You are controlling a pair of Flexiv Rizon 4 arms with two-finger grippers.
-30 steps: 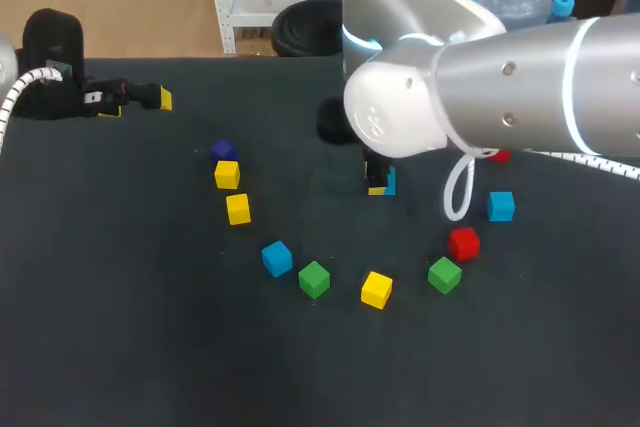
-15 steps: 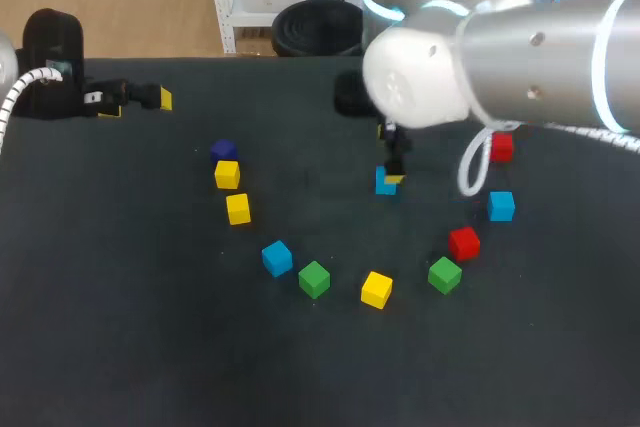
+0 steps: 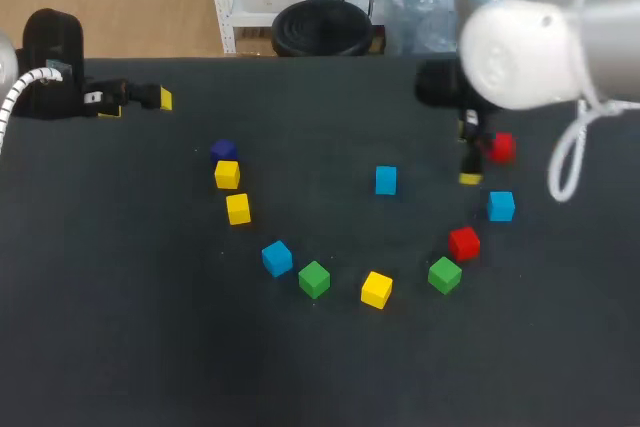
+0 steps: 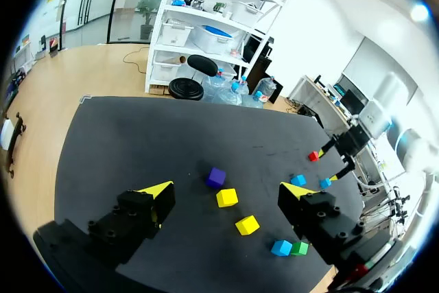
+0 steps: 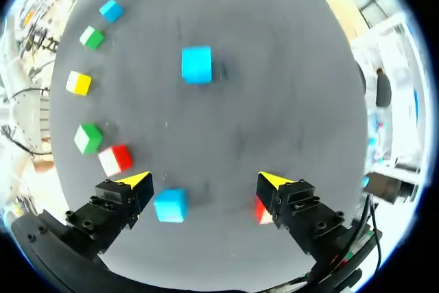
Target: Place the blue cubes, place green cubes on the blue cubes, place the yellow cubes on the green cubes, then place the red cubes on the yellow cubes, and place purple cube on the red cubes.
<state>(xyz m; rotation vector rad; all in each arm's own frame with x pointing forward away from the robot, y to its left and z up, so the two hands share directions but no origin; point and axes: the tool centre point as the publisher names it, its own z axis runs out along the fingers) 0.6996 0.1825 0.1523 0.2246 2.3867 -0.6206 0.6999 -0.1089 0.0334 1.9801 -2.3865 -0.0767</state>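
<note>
A blue cube [image 3: 386, 180] [image 5: 197, 64] stands alone on the black table [image 3: 330, 367], to the left of my right gripper [image 3: 467, 155] [image 5: 206, 183]. That gripper hangs open and empty above the table, next to a red cube [image 3: 502, 147] [image 5: 261, 211]. Below its fingers lies another blue cube [image 3: 500, 205] [image 5: 170, 205]. A curved row holds a red cube [image 3: 463, 243], green cubes [image 3: 444, 274] [image 3: 314, 278], a yellow cube [image 3: 376, 289] and a third blue cube [image 3: 277, 257]. Two yellow cubes [image 3: 238, 209] [image 3: 227, 175] and the purple cube [image 3: 223, 150] [image 4: 217, 176] lie to the left. My left gripper [image 3: 138, 105] [image 4: 226, 190] is open at the far left.
The nearest strip of the table holds nothing but bare black mat. The table's back edge [image 3: 300, 57] runs behind the cubes.
My right gripper opened and let go of the blue cube in the middle of the table. It then rose and moved right, towards the far red cube. The left arm kept still.
</note>
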